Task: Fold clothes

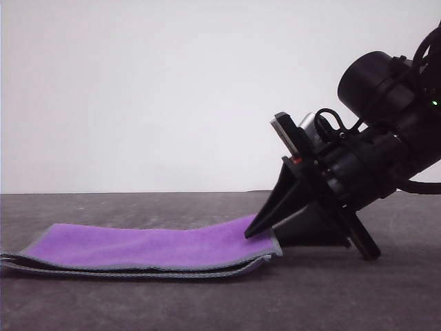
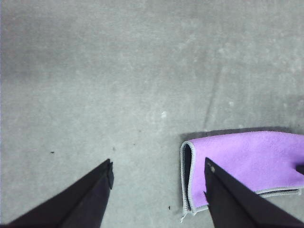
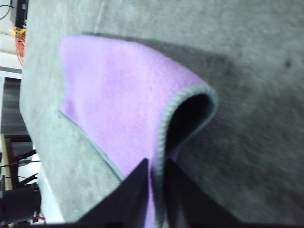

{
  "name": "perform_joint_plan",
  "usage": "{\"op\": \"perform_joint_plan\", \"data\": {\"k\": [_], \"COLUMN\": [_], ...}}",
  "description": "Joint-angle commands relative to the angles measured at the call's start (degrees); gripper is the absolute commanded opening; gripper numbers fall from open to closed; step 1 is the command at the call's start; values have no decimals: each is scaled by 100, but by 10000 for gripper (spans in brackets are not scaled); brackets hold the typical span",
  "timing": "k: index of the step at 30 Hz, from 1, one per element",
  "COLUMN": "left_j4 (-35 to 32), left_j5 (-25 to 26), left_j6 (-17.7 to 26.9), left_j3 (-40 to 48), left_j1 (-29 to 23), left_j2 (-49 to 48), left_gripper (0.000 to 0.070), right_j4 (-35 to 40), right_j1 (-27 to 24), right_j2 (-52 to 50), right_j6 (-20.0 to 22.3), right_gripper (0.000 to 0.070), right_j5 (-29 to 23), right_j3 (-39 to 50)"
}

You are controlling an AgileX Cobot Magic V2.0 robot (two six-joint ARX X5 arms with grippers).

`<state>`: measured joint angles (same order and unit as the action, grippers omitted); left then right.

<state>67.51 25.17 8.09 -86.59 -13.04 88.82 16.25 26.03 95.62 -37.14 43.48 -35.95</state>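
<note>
A folded cloth (image 1: 148,249) lay flat on the table (image 1: 331,296), toward the left. The right gripper (image 1: 258,229) rested on the cloth's right edge, that arm (image 1: 386,131) rising behind to the right.

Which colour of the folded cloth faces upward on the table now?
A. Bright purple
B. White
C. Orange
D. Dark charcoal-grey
A: in the front view the cloth lies folded with its purple face up and only a grey hem along the edge, while the right pincer pinches its raised end.
</note>
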Motion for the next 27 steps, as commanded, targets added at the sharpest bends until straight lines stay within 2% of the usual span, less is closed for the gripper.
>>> {"op": "perform_joint_plan", "data": {"k": [1, 11, 20, 27], "left_j4": [-26, -38, -65, -87], "left_j5": [-11, -10, -10, -11], "left_j6": [-4, -24, -23, -24], "left_j3": [-72, -72, -72, -72], "left_j1": [-9, -7, -9, -9], "left_j2": [79, 79, 79, 79], "left_gripper": [366, 366, 366, 366], "right_j4": [99, 101, 0, -27], "right_j1": [86, 694, 1345, 1656], "right_j2": [138, 299, 1045, 1669], "right_j6": [-111, -186, -253, -340], "right_gripper": [0, 0, 0, 0], "right_j5": [51, 159, 171, 219], "right_j3": [-145, -999, -2104, -2821]}}
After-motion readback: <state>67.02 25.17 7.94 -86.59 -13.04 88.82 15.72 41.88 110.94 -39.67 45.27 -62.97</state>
